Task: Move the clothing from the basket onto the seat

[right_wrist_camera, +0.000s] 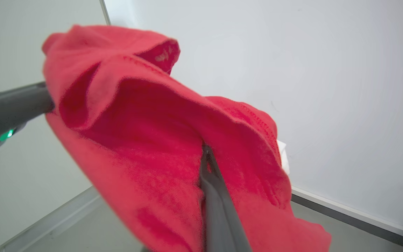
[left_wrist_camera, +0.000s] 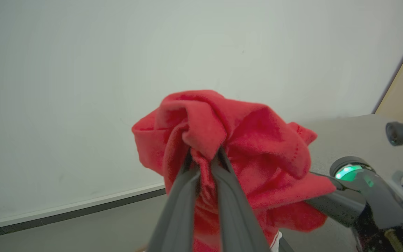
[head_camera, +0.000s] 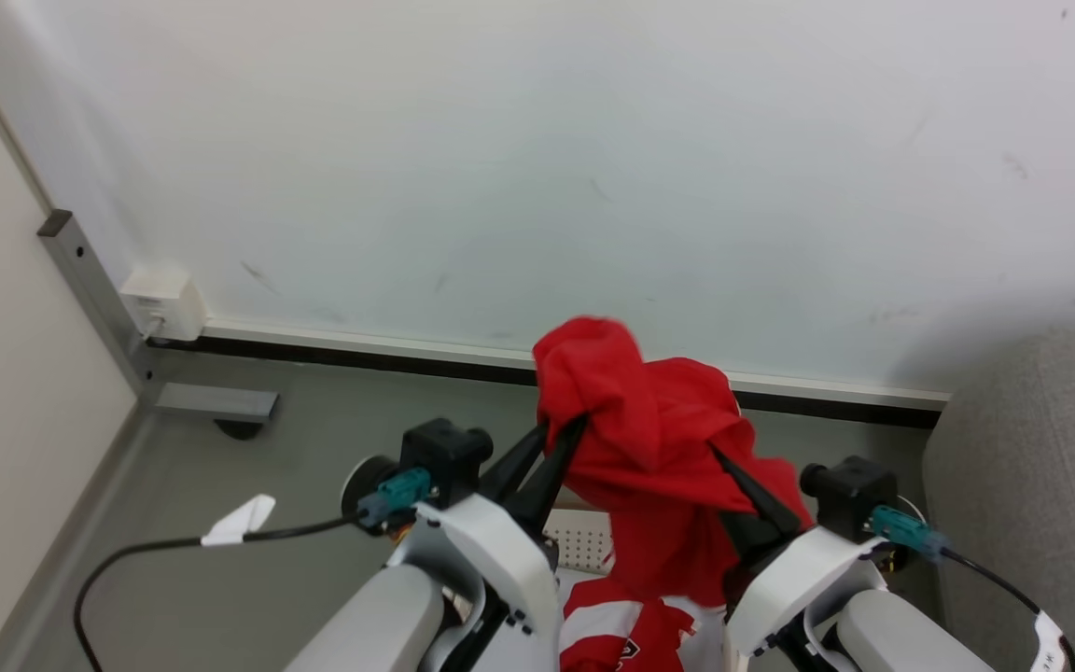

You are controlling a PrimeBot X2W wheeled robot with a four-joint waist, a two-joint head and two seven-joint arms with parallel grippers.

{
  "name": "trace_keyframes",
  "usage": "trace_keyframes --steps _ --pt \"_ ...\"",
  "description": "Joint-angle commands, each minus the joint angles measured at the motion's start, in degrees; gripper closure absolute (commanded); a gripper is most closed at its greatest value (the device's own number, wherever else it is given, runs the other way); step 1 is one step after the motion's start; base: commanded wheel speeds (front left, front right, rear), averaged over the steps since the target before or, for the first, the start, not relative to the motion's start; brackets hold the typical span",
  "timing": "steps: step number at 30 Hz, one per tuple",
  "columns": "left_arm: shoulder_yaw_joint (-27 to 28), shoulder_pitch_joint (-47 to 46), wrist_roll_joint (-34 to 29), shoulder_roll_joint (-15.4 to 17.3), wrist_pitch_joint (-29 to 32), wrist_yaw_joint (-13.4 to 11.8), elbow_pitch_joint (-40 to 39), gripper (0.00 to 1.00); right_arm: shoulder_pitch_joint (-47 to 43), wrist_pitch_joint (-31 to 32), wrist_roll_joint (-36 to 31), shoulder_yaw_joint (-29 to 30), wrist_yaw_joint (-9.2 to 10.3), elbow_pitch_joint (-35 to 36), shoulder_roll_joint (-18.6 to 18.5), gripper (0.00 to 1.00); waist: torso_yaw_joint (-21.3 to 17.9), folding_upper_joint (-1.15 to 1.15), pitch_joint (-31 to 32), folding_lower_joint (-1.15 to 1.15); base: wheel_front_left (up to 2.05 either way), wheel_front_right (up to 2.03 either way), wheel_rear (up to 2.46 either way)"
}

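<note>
aloft, left gripper and right gripper each clamp the clothing; the seat lies rightward, nearest the right gripper.

Illumination is bright, even and diffuse. The white wall dims to a soft shadow just above the seat. In the right wrist view the clothing renders grainy, with blurred edges. The head view is sharp.

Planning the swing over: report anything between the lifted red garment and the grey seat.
Nothing visible stands between the soft red fabric garment and the grey woven-fabric seat at the robot's right.
</note>
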State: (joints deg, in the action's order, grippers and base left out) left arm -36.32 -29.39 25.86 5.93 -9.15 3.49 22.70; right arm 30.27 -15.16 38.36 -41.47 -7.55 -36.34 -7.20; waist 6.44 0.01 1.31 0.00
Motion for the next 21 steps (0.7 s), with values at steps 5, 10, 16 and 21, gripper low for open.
trace_keyframes --steps 5,10,16,21 --pt "-0.4 2.5 0.5 0.6 -0.9 -0.4 1.0 1.0 -3.7 0.0 -2.8 5.9 0.12 4.7 -1.1 1.0 -1.8 -0.01 -0.3 0.0 0.0 0.0 0.0" --pt "-0.9 3.1 0.5 0.6 -1.5 -0.4 0.4 0.0 -5.6 0.0 -5.8 10.6 0.12 8.7 -1.7 1.0 -4.5 -0.01 -0.7 0.0 0.0 0.0 0.0" --pt "-2.5 3.7 -0.1 1.0 -1.3 0.3 -1.1 0.0 -5.9 0.0 -8.0 14.0 0.12 11.5 -2.7 1.0 -9.1 -0.01 -1.6 0.0 0.0 0.0 0.0" --pt "-3.9 3.9 -1.1 1.6 -0.9 0.3 -2.5 0.0 -6.3 0.0 -6.9 16.3 0.12 13.4 -3.0 1.0 -13.6 -0.01 -2.5 0.0 0.0 0.0 0.0"
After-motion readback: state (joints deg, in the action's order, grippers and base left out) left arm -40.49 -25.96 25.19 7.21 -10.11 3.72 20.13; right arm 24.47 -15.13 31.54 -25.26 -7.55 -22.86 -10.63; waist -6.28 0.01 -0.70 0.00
